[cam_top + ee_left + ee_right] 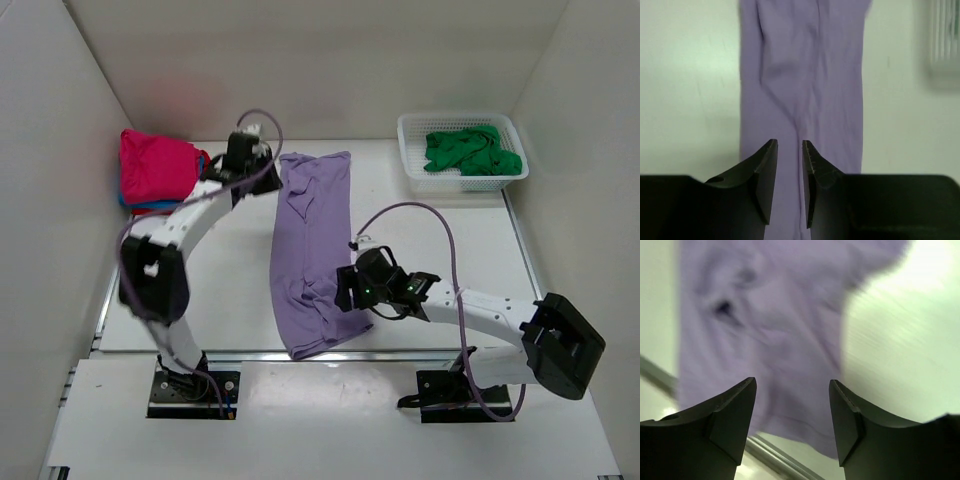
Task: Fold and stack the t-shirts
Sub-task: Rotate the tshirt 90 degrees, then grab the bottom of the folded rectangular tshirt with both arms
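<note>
1. Down the middle of the table (pixel 225 290) lies the lilac shirt (pixel 312 250), folded into a long narrow strip that runs from the far side to the near edge, with some wrinkles along it.
2. At the far left corner of the lilac shirt sits the left gripper (pixel 258 152). In its wrist view (pixel 789 145) the fingers (pixel 765 170) stand only a narrow gap apart, and the lilac shirt (pixel 800 90) stretches away flat beyond them. No cloth is seen pinched between them.
3. At the near right side of the lilac shirt sits the right gripper (pixel 345 288), pointing toward the cloth.
4. From the right wrist, the right gripper (pixel 792 385) has its fingers (pixel 732 410) spread wide, with nothing between them. The lilac shirt (pixel 765 330) fills most of that view below them, blurred.
5. Left of the far end of the lilac shirt, against the wall, a pink shirt (pixel 155 165) rests folded on top of a small pile. What lies under it is too small to tell.
6. Right of the far end of the lilac shirt, well apart from it, stands a white basket (pixel 452 183). A green shirt (pixel 470 150) lies crumpled inside it.
7. The basket also shows as a pale blur (pixel 942 45) at the upper right of the left wrist view.
</note>
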Robot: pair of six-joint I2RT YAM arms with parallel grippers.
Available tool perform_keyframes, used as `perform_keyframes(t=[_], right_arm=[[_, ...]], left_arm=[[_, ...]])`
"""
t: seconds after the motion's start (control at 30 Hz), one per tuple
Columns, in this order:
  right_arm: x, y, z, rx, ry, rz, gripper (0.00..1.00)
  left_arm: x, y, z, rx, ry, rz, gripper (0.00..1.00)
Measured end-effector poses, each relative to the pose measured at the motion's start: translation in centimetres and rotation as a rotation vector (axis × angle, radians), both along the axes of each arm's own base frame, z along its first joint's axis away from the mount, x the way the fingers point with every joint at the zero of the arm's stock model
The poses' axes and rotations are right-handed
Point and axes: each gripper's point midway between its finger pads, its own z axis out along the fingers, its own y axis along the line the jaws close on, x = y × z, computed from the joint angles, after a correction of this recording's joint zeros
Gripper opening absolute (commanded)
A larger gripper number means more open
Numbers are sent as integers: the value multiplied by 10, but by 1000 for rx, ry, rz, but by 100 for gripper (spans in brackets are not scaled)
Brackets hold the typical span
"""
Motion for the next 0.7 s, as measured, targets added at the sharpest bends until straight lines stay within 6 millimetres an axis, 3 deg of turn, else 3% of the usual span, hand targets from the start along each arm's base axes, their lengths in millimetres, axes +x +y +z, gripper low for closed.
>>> perform_keyframes(t=[0.1, 0.17, 0.27, 0.37, 0.43, 0.7], right_arm=[[-9, -36, -24, -74, 41, -38, 54], [-14, -57, -33, -114, 64, -61, 53], [-13, -72, -29, -110, 69, -85, 53], [-13, -79, -24, -74, 69, -96, 54], [-18, -82, -27, -63, 87, -91, 54], [-46, -83, -47, -67, 165, -51, 52]], left_arm=[[-99, -14, -3, 21, 38, -103, 37], [-155, -21, -24, 41, 84, -171, 39], [-217, -16, -65, 83, 190, -226, 42], [-259, -8, -95, 127, 298, -256, 44], [-276, -7, -106, 149, 335, -271, 45], [-347, -5, -133, 124, 438, -333, 48]])
